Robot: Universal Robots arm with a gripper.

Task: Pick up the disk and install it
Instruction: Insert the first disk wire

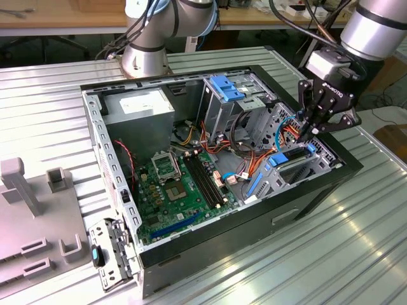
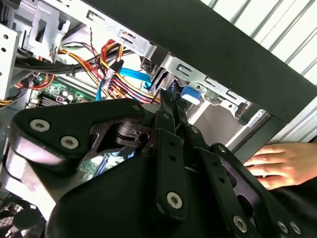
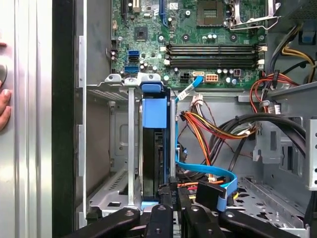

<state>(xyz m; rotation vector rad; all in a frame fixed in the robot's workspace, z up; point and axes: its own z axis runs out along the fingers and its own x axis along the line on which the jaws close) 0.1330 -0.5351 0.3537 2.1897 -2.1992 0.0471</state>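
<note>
Beside tangled cables (image 3: 208, 129), pincer (image 3: 173, 196) holds cable plug at disk (image 3: 154, 111) bay.

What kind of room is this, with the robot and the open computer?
Probably a robot lab or workshop. An open computer case lies on a ribbed metal table, a robot arm reaches its claw into it, and cluttered wooden benches stand behind.
</note>
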